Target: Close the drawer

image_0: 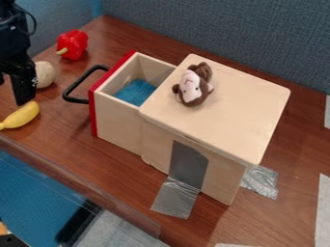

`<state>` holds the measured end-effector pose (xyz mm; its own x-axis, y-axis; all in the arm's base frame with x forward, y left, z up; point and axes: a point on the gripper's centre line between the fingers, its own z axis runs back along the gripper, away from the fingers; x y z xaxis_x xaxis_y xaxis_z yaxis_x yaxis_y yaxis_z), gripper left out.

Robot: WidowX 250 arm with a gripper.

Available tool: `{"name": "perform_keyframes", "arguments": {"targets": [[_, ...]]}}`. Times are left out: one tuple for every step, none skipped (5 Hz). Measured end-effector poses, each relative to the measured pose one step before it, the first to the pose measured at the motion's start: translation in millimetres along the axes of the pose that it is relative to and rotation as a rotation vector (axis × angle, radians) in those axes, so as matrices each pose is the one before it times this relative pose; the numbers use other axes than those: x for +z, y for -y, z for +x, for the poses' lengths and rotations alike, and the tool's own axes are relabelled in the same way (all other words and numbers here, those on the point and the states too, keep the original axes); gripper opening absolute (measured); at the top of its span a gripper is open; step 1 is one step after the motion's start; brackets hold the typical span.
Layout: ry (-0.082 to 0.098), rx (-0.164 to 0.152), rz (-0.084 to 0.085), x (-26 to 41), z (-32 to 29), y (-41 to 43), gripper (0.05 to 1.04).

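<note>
Wooden box [238,113]: landmark; it is standing on the table [287,152], with silver tape [176,198] running from its base onto the wood.
Drawer [120,123]: task's thing; it is jutting from the box's handle side, well out, its red front facing the gripper [19,91].
Gripper: hanging beyond the drawer front, out from the box, apart from the black handle [78,82]. Cannot tell whether it is sitting wide, narrow or gripping anything.
Risk, skew: a push landing near one corner of the front may be twisting the drawer and jamming it.
Risk, handle: a low, sideways approach may be snagging the loop and dragging the box askew.
Risk, box: excess force may be peeling the tape and sliding everything; the plush toy [192,88] lying on top could then be tumbling.
Risk, neighbours: a wide sweep may be knocking the banana [22,115] or pale round item [45,74].
Drawer contents: blue material is covering part of the floor; lining or loose load, cannot tell.
Box interior: top is hiding it.
</note>
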<state>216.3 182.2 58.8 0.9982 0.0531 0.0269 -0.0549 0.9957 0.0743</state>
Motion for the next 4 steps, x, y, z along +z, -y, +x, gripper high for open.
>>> {"name": "perform_keyframes", "arguments": {"targets": [[-0.0152, 0.0004, -0.0156, -5.92, -0.28, 2.3, 1.0], [0.0013, -0.0064, -0.0275, -7.49, 20.66, 7.13, 1.0], [0.0277, -0.0054, -0.0092, 0.98, 25.12, 5.33, 1.0], [0.0386, 0.0022, -0.0032, 3.5, 21.14, 4.6, 1.0]]}}
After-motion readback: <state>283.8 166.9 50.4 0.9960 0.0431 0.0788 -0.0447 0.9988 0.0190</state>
